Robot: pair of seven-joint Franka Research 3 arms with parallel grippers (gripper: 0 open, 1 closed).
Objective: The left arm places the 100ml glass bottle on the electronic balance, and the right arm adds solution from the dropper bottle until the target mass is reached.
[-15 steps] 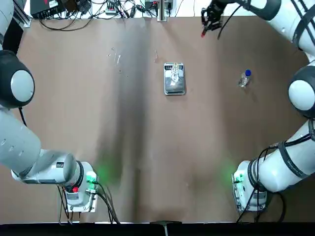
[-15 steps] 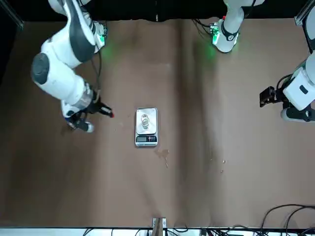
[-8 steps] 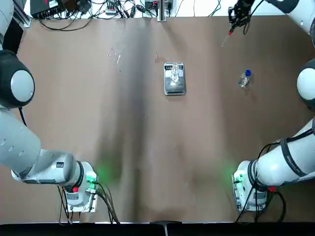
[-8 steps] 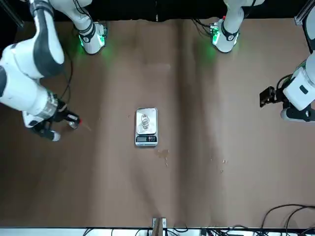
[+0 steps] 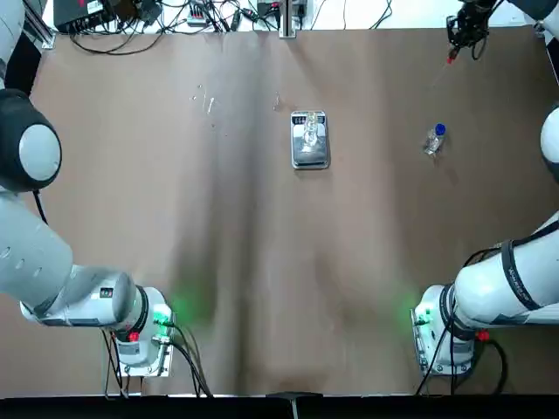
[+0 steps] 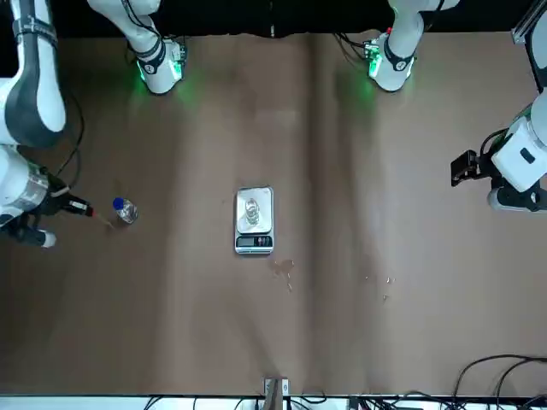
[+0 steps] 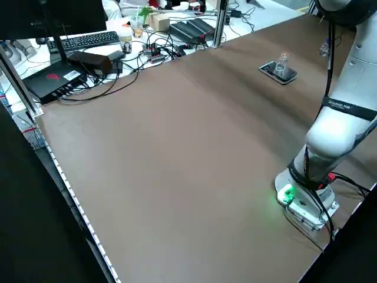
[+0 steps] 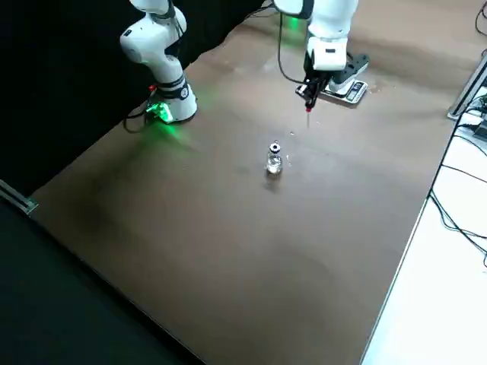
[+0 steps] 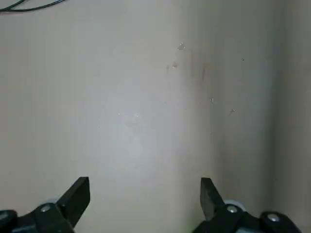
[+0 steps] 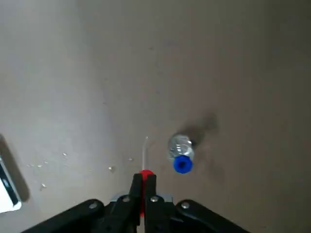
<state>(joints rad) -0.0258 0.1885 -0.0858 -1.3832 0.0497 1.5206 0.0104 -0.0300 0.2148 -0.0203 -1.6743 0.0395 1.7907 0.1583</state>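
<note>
Right wrist view: right gripper (image 10: 144,187) pinches the red dropper (image 10: 145,167) above the dropper bottle (image 10: 181,151); left gripper (image 9: 145,191) spread.

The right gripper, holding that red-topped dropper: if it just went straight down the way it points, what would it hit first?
Probably bare table. The right gripper points its dropper downward beside the blue-collared bottle, not over it. Depth is hard to judge, so it might graze the bottle.

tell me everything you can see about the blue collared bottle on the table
The dropper bottle is a small clear bottle with a blue collar, its red dropper top removed. It stands alone on the brown table, on the robot's right, well apart from the electronic balance. Nothing touches it; the right gripper holds the red dropper above.
</note>
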